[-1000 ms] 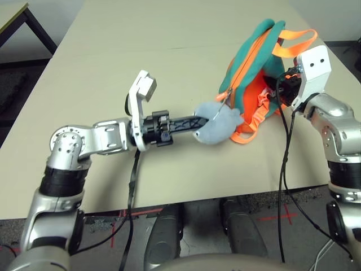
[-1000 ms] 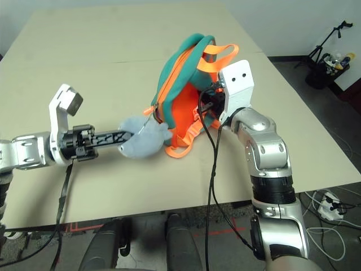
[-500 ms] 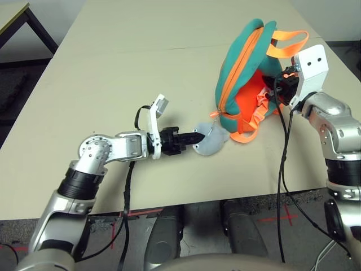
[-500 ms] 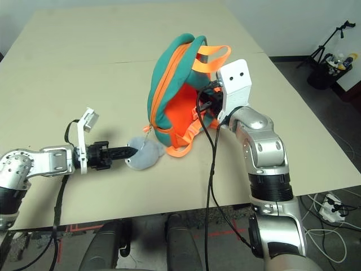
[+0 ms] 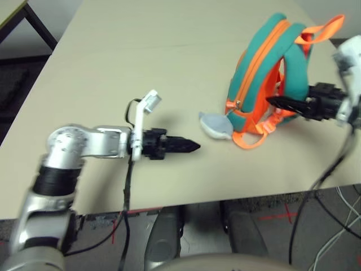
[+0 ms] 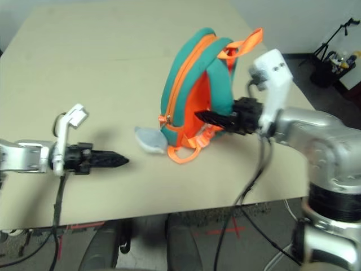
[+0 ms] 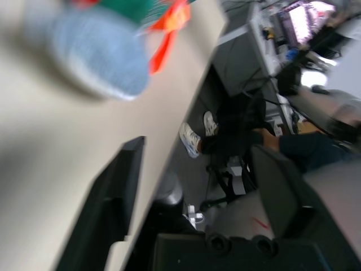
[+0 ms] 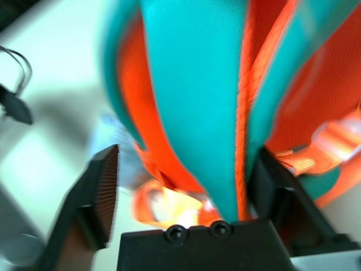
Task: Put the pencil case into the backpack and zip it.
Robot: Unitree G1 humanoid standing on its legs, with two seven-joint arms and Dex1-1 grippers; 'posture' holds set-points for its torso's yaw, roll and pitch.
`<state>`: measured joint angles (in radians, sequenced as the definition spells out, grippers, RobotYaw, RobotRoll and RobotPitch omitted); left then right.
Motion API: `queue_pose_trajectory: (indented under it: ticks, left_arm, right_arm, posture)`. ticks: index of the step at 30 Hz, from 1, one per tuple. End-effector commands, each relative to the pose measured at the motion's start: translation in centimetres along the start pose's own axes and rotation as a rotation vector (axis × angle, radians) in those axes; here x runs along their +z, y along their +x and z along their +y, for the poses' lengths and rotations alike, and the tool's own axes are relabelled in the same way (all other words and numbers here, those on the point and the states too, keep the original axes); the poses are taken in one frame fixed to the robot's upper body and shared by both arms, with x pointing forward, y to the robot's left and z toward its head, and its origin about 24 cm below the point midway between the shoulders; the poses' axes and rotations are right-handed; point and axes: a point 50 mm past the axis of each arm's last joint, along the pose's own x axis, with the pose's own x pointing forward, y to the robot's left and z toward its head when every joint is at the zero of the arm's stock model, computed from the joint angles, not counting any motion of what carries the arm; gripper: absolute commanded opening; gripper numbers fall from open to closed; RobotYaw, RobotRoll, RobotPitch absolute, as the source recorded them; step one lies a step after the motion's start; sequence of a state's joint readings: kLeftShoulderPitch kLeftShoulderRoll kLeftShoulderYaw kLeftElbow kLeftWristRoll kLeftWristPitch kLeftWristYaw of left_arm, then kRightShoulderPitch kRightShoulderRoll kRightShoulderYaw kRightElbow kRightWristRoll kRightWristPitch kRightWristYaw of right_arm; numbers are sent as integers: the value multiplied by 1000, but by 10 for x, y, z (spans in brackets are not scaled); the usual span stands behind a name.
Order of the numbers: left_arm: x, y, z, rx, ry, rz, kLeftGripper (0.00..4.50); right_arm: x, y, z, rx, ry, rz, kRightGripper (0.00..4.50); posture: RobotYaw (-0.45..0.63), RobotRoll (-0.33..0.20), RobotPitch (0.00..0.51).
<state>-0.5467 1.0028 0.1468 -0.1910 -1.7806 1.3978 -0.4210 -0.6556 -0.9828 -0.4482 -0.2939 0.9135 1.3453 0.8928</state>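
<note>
**Me:** I'm looking down at a big, plain tan table [image 5: 141, 62]. A thin line runs across its top, and the rest of it is bare. The backpack [image 5: 269, 68] stands upright on it, toward my right side. It is teal with orange parts, and its orange zipper runs up the front edge.

**Helper:** Where is the pencil case?

**Me:** I can't see it. The backpack looks zipped along the side I can see, so I can't tell what is in it.

**Helper:** What is the grey thing?

**Me:** That is the plush charm [image 5: 216, 125]. It lies flat on the table just beside the bottom of the backpack. Orange straps [image 5: 254, 134] curl on the table next to it.

**Helper:** And your claws?

**Me:** My left gripper [image 5: 192, 147] is low over the table, pointing at the charm but apart from it. In the left wrist view its fingers [image 7: 110, 203] are spread wide and hold nothing. My right gripper [image 6: 204, 116] points at the back of the backpack. In the right wrist view its fingers [image 8: 101, 189] stand wide, one on each side of a teal shoulder strap, not squeezing it.

**Helper:** What about the room?

**Me:** The floor is dark grey with red tape marks [image 5: 276, 216]. Another table's dark leg [image 5: 34, 25] is in the far left corner. A black stand [image 6: 333, 39] and some clutter are far off to the right.
</note>
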Motion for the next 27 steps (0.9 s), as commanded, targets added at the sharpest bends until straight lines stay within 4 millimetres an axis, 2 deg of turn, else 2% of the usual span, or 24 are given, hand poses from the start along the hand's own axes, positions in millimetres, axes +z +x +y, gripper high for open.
queue_pose_trajectory:
  ticks: [1, 3, 6, 8, 12, 14, 16, 18, 20, 22, 25, 27]
  left_arm:
    - [18, -17, 13, 103, 8, -186, 4476]
    - [33, -32, 45, 363, 10, -377, 4476]
    - [43, -56, 89, 728, -4, -647, 4476]
    - [40, -68, 109, 904, 11, -744, 4476]
    - [32, -74, 125, 1076, 87, -807, 4476]
    - [22, -80, 135, 1256, 214, -780, 4476]
    - [13, -83, 141, 1351, 305, -768, 4476]
    - [8, -83, 145, 1401, 374, -774, 4476]
    - [2, -80, 149, 1430, 485, -736, 4476]
    - [-2, -75, 152, 1429, 545, -716, 4476]
    - [-8, -73, 158, 1465, 589, -714, 4476]
    - [-10, -70, 161, 1480, 617, -716, 4476]
  right_arm:
    - [26, -20, -6, 0, 50, -210, 4500]
    - [39, -30, -21, -72, 87, -366, 4500]
    - [47, -38, -50, -234, 191, -549, 4500]
    - [47, -38, -64, -317, 243, -620, 4500]
    - [44, -37, -79, -441, 247, -648, 4500]
    - [34, -36, -93, -615, 194, -598, 4500]
    - [24, -36, -104, -764, 107, -550, 4500]
    - [14, -35, -112, -861, 22, -525, 4500]
    - [-4, -31, -121, -969, -45, -460, 4500]
    - [-20, -26, -127, -1029, -116, -401, 4500]
    - [-51, -11, -133, -1050, -103, -357, 4500]
    - [-64, -4, -135, -1044, -109, -347, 4500]
  posture:
    - [127, 0, 205]
    - [132, 0, 203]
    - [133, 0, 200]
    - [136, 0, 199]
    - [137, 0, 196]
    - [131, 0, 194]
    - [125, 0, 192]
    - [120, 0, 190]
    - [116, 0, 188]
    - [114, 0, 187]
    - [113, 0, 188]
    - [115, 0, 187]
